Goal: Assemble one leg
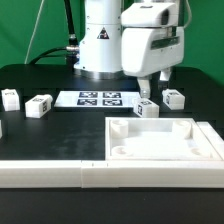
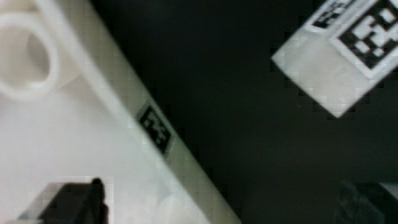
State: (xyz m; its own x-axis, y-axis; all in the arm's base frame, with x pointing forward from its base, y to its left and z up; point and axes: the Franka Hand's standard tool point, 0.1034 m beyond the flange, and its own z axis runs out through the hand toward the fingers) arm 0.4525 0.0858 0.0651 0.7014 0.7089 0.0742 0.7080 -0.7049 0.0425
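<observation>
Several small white legs with marker tags stand on the black table in the exterior view: one leg point(image 1: 147, 108) just behind the panel, one point(image 1: 174, 98) to its right, and two at the left point(image 1: 39, 105) point(image 1: 10, 98). My gripper point(image 1: 152, 88) hangs open and empty just above and behind the leg nearest the panel. In the wrist view my gripper point(image 2: 217, 205) is open with its fingers point(image 2: 71, 200) wide apart, over the edge of the white panel point(image 2: 71, 120). One leg shows in the wrist view.
The large white square panel point(image 1: 165, 140) with raised rim lies at front right. A long white bar point(image 1: 90, 172) runs along the front. The marker board point(image 1: 100, 99) lies before the robot base.
</observation>
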